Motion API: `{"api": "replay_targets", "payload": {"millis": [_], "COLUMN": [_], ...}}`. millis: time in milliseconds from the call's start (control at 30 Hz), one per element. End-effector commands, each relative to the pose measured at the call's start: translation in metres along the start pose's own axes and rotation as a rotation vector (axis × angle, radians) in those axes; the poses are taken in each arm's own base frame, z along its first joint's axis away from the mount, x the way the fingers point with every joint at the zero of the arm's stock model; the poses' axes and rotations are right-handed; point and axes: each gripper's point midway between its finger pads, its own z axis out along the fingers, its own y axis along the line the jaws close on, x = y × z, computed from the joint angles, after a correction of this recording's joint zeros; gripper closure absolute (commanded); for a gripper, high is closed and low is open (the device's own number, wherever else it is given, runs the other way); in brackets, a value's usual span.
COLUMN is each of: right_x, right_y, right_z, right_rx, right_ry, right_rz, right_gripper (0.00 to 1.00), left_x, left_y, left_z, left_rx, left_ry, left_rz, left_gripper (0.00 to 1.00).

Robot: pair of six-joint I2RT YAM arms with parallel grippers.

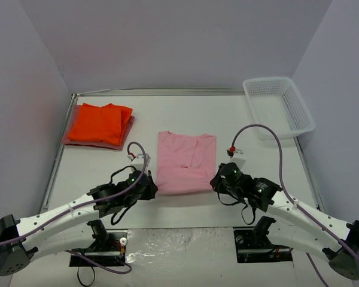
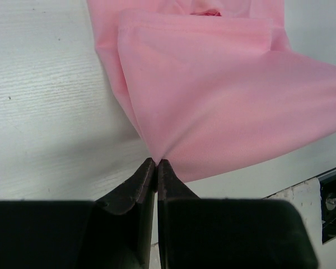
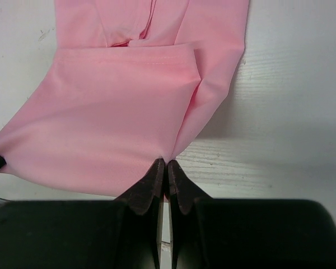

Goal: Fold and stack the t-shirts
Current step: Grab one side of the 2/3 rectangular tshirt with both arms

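T-shirts, count: three, all soft cloth.
Light pink t-shirt: one; smooth matte knit, partly folded into a rough rectangle; in the middle of the table; cloth drawn into shallow creases toward each pinched near corner.
Orange t-shirt: one; bright, folded into a squarish pad; far left of the table, well apart from the pink one.
Pinkish-red t-shirt: one; dull, folded, directly under the orange, showing only as a narrow border.
Left gripper: one; dark tapered fingers pressed together, pinching the pink shirt's near left corner.
Right gripper: one; same shape, clamped on the near right corner.
Basket: one; white plastic mesh, rectangular; far right corner.
Table surface: white, faint wood-grain texture.
Cables: two; purple, thin, looping above each wrist.
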Motion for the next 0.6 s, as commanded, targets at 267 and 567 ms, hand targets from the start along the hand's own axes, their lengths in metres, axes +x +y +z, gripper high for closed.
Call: {"api": "replay_targets", "payload": {"millis": [267, 567], "right_x": [-0.03, -0.04], "right_y": [0.003, 0.004], "right_z": [-0.002, 0.002], "right_rx": [0.072, 0.102], "right_ry": [-0.087, -0.109], "right_rz": [-0.041, -0.061], "right_gripper": [1.0, 1.0], "left_x": [-0.031, -0.049], "left_y": [-0.003, -0.005], "left_z": [-0.001, 0.009], "left_rx": [-0.043, -0.033], "left_ry": [-0.064, -0.075], "left_rz": [0.036, 0.017], "left_gripper": [0.98, 0.98]}}
